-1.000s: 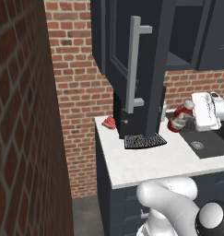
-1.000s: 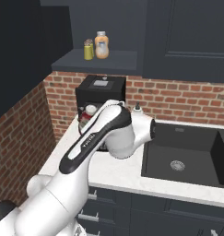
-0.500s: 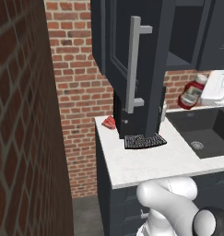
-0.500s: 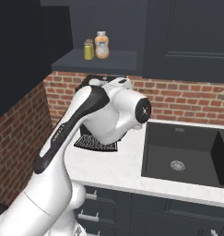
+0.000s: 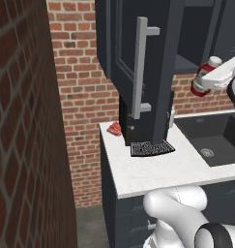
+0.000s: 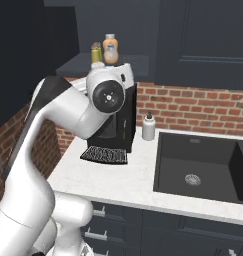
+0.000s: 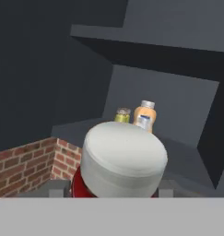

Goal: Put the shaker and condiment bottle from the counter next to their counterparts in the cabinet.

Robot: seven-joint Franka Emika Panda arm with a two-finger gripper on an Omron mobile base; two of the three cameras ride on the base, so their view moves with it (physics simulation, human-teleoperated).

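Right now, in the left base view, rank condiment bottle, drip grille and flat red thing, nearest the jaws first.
1. condiment bottle, held in the jaws, upper right.
2. drip grille, mid counter.
3. flat red thing, counter's back left.

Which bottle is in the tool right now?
The red condiment bottle with the white cap, gripped in the tool; the orange bottle stands on the cabinet shelf.

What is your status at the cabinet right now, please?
Gripper shut on condiment bottle, raised toward the open cabinet. Shelf holds an orange bottle and a yellow-green shaker. Nothing between.
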